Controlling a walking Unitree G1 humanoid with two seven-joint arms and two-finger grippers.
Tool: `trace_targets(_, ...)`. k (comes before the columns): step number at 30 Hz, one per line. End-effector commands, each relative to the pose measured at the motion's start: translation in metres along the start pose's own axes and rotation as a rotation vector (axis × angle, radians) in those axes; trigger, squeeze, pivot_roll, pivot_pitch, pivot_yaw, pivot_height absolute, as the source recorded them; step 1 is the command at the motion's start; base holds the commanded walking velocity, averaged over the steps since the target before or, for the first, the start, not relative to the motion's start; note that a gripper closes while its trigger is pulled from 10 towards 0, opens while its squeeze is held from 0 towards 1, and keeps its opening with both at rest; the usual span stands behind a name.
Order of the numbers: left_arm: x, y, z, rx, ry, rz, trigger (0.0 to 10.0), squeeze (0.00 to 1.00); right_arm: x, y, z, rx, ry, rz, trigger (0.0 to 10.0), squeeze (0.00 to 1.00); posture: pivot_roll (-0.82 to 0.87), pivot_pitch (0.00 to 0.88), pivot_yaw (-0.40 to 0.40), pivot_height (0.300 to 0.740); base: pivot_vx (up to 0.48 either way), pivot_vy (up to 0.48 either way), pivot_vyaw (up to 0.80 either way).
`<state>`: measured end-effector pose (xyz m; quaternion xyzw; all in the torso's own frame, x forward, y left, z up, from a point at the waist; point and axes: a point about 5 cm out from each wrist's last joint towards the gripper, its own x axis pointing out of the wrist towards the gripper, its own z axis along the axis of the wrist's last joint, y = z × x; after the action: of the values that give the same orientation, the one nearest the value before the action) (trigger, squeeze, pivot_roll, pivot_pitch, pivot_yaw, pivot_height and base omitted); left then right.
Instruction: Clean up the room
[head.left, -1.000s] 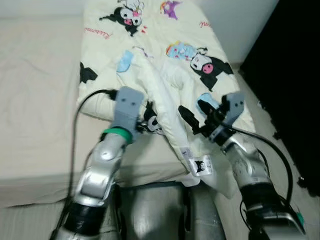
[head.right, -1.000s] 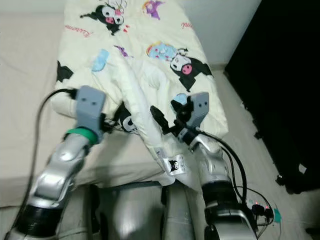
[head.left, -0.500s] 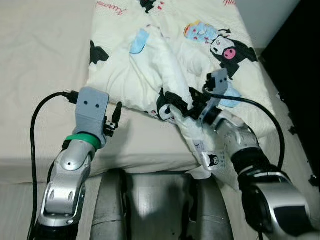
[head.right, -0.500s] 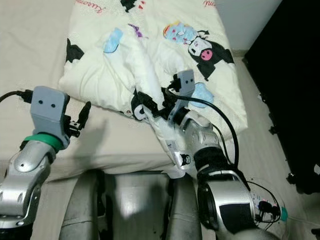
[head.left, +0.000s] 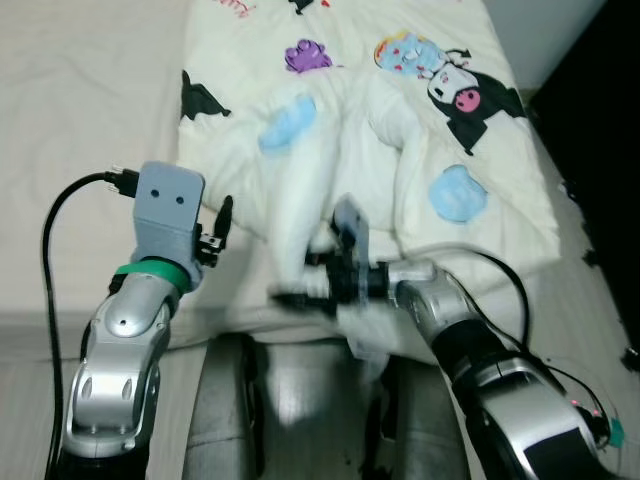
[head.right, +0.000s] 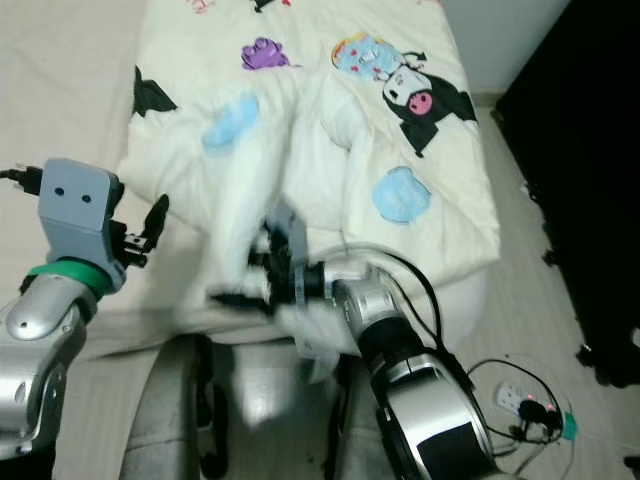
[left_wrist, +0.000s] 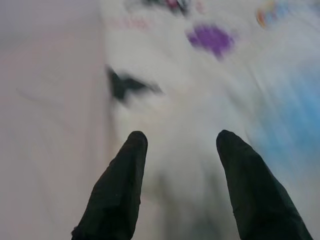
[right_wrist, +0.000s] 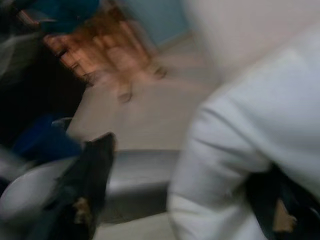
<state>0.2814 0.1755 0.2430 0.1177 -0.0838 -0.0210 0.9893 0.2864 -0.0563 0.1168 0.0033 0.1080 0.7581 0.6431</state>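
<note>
Blanket (head.left: 400, 150), cream with cartoon prints, covers the right part of the bed (head.left: 80, 120) and reaches from the near edge to the far end of the scene; its near corner hangs over the mattress edge at the centre, and that drooping fold is blurred in both eye views; nearest of all, the robot's silver legs show below the mattress edge; just above them the right gripper (head.left: 300, 292) points leftward along the near edge of the bed, its silver arm bent in from the right; in the right wrist view (right_wrist: 175, 210) white cloth lies between its two black fingers, so it has the blanket's near fold in its grasp, though the picture is smeared; the left gripper (head.left: 222, 222) hovers a little farther in, at the left border of the blanket, with its grey wrist block and green band above the bare sheet; in the left wrist view (left_wrist: 177, 150) its fingers (left_wrist: 125, 180) stand spread apart with nothing between them, the blanket beneath; farther on, a light blue patch (head.left: 287, 128) and a second one (head.left: 458, 192) mark the middle of the blanket, then a purple figure (head.left: 305, 55) and a black and pink character (head.left: 462, 98) toward the far end; to the right of the bed lies pale floor (head.right: 520, 260), with a dark shape (head.right: 600, 150) beyond it.
</note>
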Motion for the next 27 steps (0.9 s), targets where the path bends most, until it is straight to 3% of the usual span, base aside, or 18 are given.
trace_targets(1, -0.002, 0.006, 0.001, -0.013, 0.002, 0.012, 10.0, 0.00, 0.013, 0.012, 0.005, -0.005, -0.011, 0.118, 10.0, 0.00, 0.13, 0.280, 0.021, 0.591, 0.000, 0.000, 0.00)
trace_targets(3, 0.009, 0.031, 0.035, 0.016, -0.107, 0.033, 10.0, 0.00, 0.019, 0.068, -0.007, 0.090, -0.009, 0.321, 10.0, 0.00, 0.11, 0.263, 0.017, 0.591, 0.000, 0.000, 0.00)
trace_targets(4, 0.009, 0.031, 0.035, 0.016, -0.107, 0.033, 10.0, 0.00, 0.019, 0.068, -0.007, 0.090, -0.009, 0.321, 10.0, 0.00, 0.11, 0.263, 0.017, 0.591, 0.000, 0.000, 0.00)
trace_targets(5, 0.011, 0.039, 0.048, 0.039, -0.146, 0.023, 10.0, 0.00, 0.018, 0.086, -0.014, 0.131, -0.005, 0.370, 10.0, 0.00, 0.10, 0.252, 0.016, 0.591, 0.000, 0.000, 0.00)
trace_targets(7, 0.011, 0.039, 0.056, 0.052, -0.164, -0.015, 10.0, 0.00, 0.017, 0.094, -0.017, 0.194, -0.028, 0.381, 10.0, 0.00, 0.10, 0.243, 0.016, 0.591, 0.000, 0.000, 0.00)
trace_targets(8, 0.011, 0.039, 0.056, 0.052, -0.164, -0.015, 10.0, 0.00, 0.017, 0.094, -0.017, 0.194, -0.028, 0.381, 10.0, 0.00, 0.10, 0.243, 0.016, 0.591, 0.000, 0.000, 0.00)
trace_targets(9, 0.010, 0.029, 0.056, 0.063, -0.164, -0.096, 10.0, 0.00, 0.020, 0.092, -0.017, 0.210, -0.052, 0.362, 10.0, 0.00, 0.09, 0.233, 0.017, 0.591, 0.000, 0.000, 0.00)
trace_targets(12, 0.002, -0.021, 0.034, 0.033, -0.101, -0.342, 10.0, 0.00, 0.030, 0.051, 0.004, 0.176, -0.186, 0.232, 10.0, 0.00, 0.07, 0.212, 0.016, 0.591, 0.000, 0.000, 0.00)
trace_targets(13, 0.002, -0.021, 0.034, 0.033, -0.101, -0.342, 10.0, 0.00, 0.030, 0.051, 0.004, 0.176, -0.186, 0.232, 10.0, 0.00, 0.07, 0.212, 0.016, 0.591, 0.000, 0.000, 0.00)
trace_targets(14, -0.001, -0.033, 0.028, 0.024, -0.085, -0.397, 10.0, 0.00, 0.032, 0.040, 0.012, 0.167, -0.225, 0.198, 10.0, 0.00, 0.07, 0.212, 0.016, 0.591, 0.000, 0.000, 0.00)
trace_targets(16, -0.010, -0.066, 0.005, 0.006, -0.007, -0.589, 10.0, 0.00, 0.042, 0.011, 0.031, 0.135, -0.318, 0.014, 10.0, 0.00, 0.05, 0.198, 0.013, 0.591, 0.000, 0.000, 0.00)
trace_targets(17, -0.010, -0.066, 0.005, 0.006, -0.007, -0.589, 10.0, 0.00, 0.042, 0.011, 0.031, 0.135, -0.318, 0.014, 10.0, 0.00, 0.05, 0.198, 0.013, 0.591, 0.000, 0.000, 0.00)
trace_targets(19, -0.015, -0.084, -0.012, 0.029, 0.052, -0.689, 10.0, 0.00, 0.049, -0.001, 0.039, 0.117, -0.358, -0.136, 10.0, 0.00, 0.06, 0.192, 0.011, 0.591, 0.000, 0.000, 0.00)
trace_targets(21, -0.015, -0.084, -0.012, 0.029, 0.052, -0.689, 10.0, 0.00, 0.049, -0.001, 0.039, 0.117, -0.358, -0.136, 10.0, 0.00, 0.06, 0.192, 0.011, 0.591, 0.000, 0.000, 0.00)
trace_targets(22, -0.008, -0.094, -0.025, 0.041, 0.085, -0.658, 10.0, 0.00, 0.045, 0.003, 0.039, 0.097, -0.377, -0.256, 10.0, 0.00, 0.05, 0.189, 0.006, 0.591, 0.000, 0.000, 0.00)
trace_targets(25, -0.005, -0.097, -0.029, 0.042, 0.092, -0.635, 10.0, 0.00, 0.040, 0.006, 0.037, 0.088, -0.376, -0.305, 10.0, 0.00, 0.04, 0.189, 0.005, 0.591, 0.000, 0.000, 0.00)
trace_targets(26, 0.000, -0.104, -0.034, 0.071, 0.096, -0.581, 10.0, 0.00, 0.020, 0.021, 0.025, 0.096, -0.350, -0.379, 10.0, 0.00, 0.03, 0.192, 0.001, 0.591, 0.000, 0.000, 0.00)
trace_targets(27, 0.002, -0.106, -0.035, 0.079, 0.098, -0.546, 10.0, 0.00, 0.013, 0.029, 0.018, 0.119, -0.339, -0.398, 10.0, 0.00, 0.02, 0.195, -0.001, 0.591, 0.000, 0.000, 0.00)
